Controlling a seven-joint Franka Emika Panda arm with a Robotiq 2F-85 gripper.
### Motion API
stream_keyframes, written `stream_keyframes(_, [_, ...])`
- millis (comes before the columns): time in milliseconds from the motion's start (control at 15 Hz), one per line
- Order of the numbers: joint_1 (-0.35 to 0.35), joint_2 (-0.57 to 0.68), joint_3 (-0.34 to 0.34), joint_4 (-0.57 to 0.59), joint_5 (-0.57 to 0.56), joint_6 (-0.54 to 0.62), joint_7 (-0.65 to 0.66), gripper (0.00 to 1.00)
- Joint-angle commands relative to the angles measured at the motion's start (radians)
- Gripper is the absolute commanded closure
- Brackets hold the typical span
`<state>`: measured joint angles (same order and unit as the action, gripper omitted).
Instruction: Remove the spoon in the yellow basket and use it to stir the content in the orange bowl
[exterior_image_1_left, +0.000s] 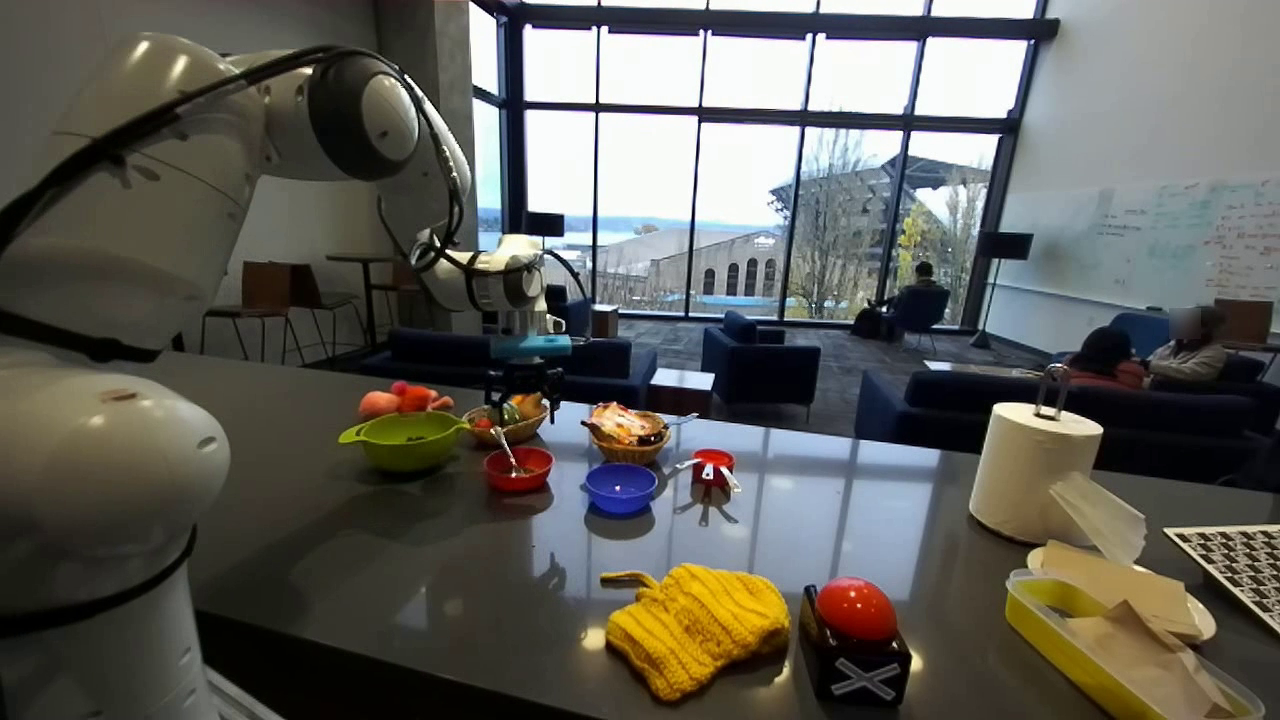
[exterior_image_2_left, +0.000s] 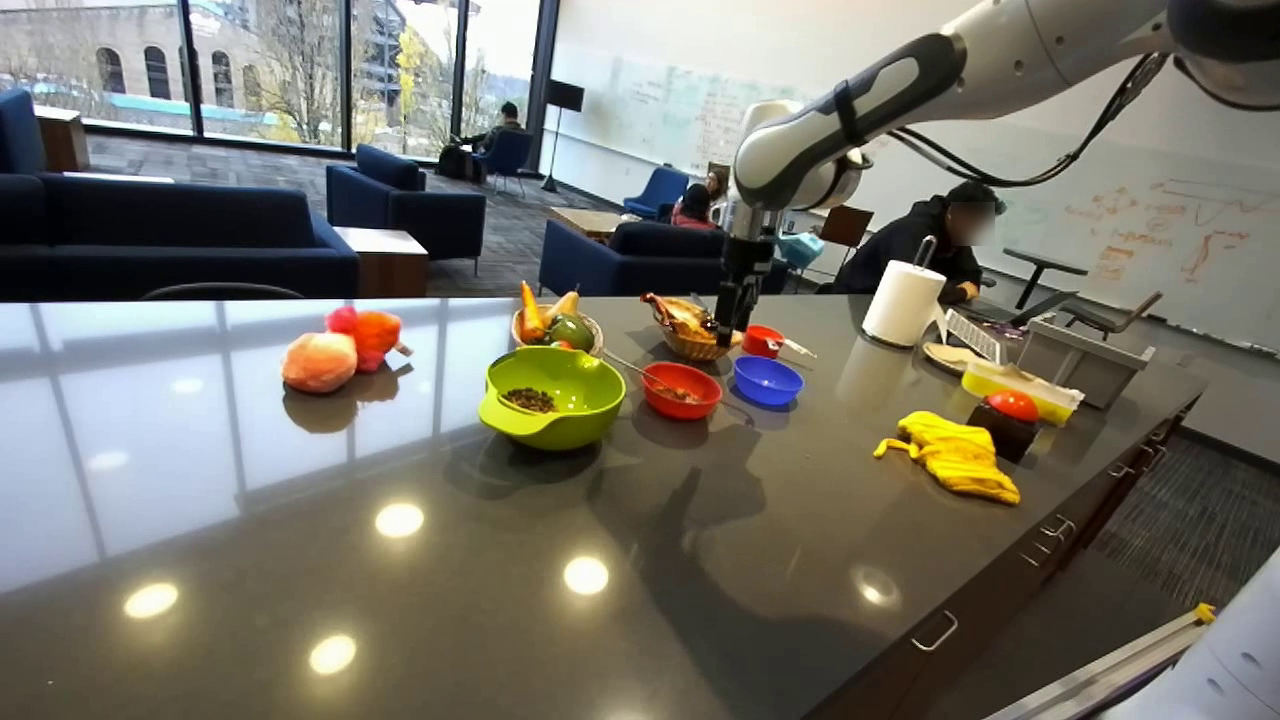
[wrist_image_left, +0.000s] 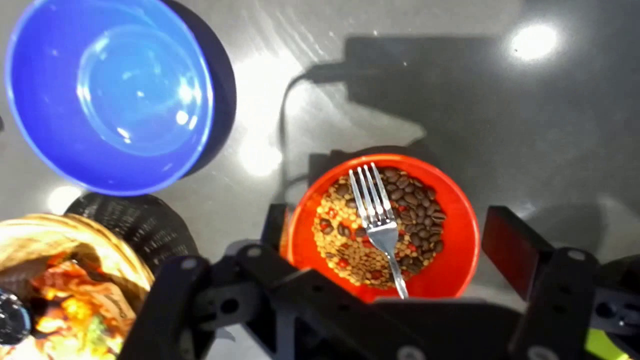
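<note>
My gripper (wrist_image_left: 395, 240) is open and empty above a small red-orange bowl (wrist_image_left: 457, 245) of beans and lentils. In the wrist view the bowl lies between the fingertips, below them. A fork (wrist_image_left: 382, 235) rests in it, tines on the contents; its handle end is hidden by the gripper. The gripper also shows in both exterior views (exterior_image_1_left: 524, 400) (exterior_image_2_left: 731, 325). A yellowish wicker basket (exterior_image_1_left: 628, 453) with mixed food stands beside it. A metal handle (exterior_image_1_left: 683, 420) sticks out of the basket; I cannot tell if it is a spoon. I see no separate orange-tan bowl.
A blue bowl (exterior_image_1_left: 621, 490) and a red cup (exterior_image_1_left: 713, 466) stand near the basket. A lime-green bowl (exterior_image_2_left: 550, 425) with dark bits, a fruit basket (exterior_image_1_left: 508, 432) and plush toys (exterior_image_2_left: 340, 350) stand on the other side. A yellow knitted mitt (exterior_image_1_left: 700, 630), red button and paper roll (exterior_image_1_left: 1035, 470) lie farther off.
</note>
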<state>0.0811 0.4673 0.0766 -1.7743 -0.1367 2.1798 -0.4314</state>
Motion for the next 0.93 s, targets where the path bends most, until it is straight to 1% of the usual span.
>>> stream_keyframes(0, [0.019,-0.11,-0.033,-0.115,-0.058,0.012,0.215,0.0])
stream_keyframes(600, [0.016,-0.271,-0.065,-0.317,-0.037,0.118,0.686,0.0])
stream_keyframes(867, [0.015,-0.337,-0.078,-0.406,-0.05,0.154,0.84,0.0])
